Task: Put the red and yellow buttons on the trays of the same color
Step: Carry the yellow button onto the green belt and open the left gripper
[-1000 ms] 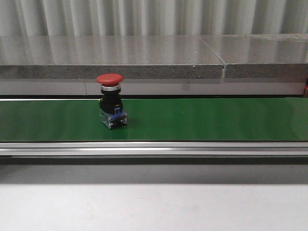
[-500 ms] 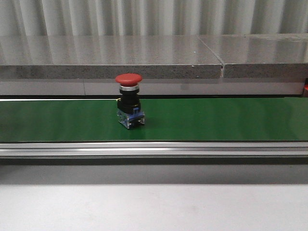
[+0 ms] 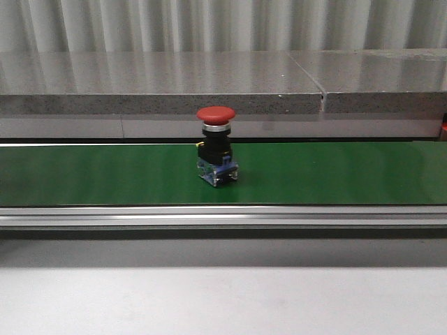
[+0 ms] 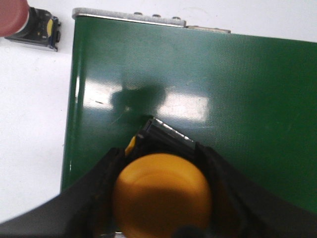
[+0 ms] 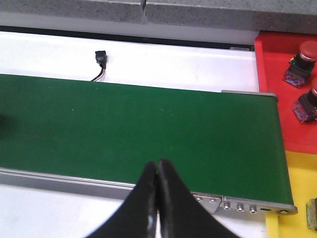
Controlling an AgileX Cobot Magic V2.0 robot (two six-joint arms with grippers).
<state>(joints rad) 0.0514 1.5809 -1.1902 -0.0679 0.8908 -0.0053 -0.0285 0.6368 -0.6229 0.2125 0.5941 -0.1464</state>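
Front view showed a red button [image 3: 216, 155] standing upright near the centre of the frame on the green belt [image 3: 349, 174], no arm near it. The left gripper [image 4: 161, 198] clasped a yellow button [image 4: 162, 194] over the belt's end (lower centre of its wrist view), while the right gripper [image 5: 158, 198] hung pressed together and empty. Judging by this, sorting was mid-way: the right arm must part its fingers to take the red button for the red tray [image 5: 277, 74].

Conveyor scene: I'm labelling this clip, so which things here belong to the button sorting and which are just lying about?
Belong to the job:
red button on green belt
yellow button in left gripper
red tray holding two red buttons
yellow tray
right gripper

Just lying about:
small black sensor
grey stone ledge
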